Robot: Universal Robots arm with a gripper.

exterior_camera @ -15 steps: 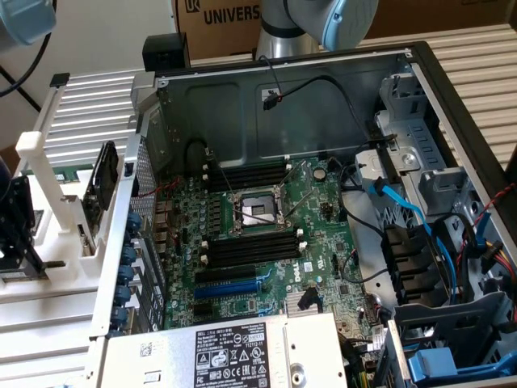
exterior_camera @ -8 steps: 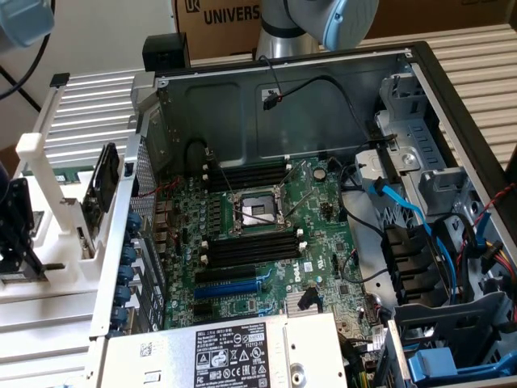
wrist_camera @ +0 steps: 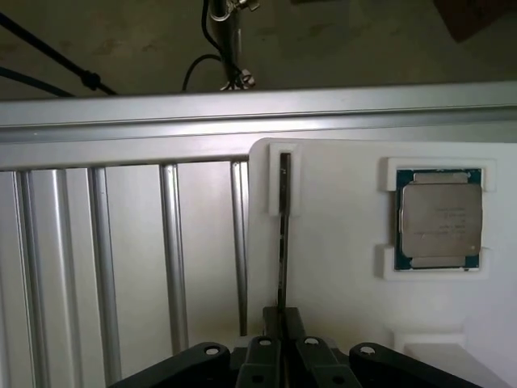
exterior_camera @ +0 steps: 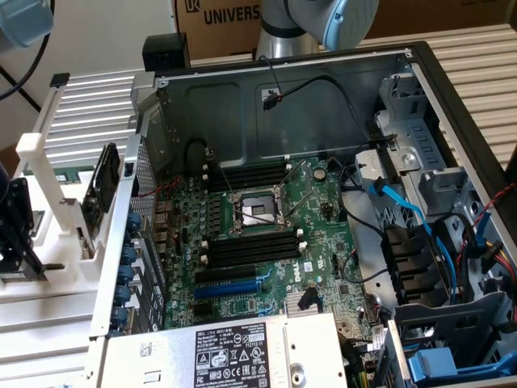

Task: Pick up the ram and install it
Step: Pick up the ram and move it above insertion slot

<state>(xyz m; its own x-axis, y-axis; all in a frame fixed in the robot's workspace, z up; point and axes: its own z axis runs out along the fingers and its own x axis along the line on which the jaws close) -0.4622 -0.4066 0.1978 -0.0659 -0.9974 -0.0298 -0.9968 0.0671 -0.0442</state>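
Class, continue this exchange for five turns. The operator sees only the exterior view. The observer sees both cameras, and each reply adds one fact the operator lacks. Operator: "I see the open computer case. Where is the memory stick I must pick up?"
Observer: The memory stick stands on edge in a narrow slot of the white holder.
Operator: Is the gripper anywhere near it?
Observer: Yes. The gripper is lined up with the stick, right at one end of it.
Operator: Is anything else kept in that holder?
Observer: A square processor chip lies flat in its own recess, apart from the stick.
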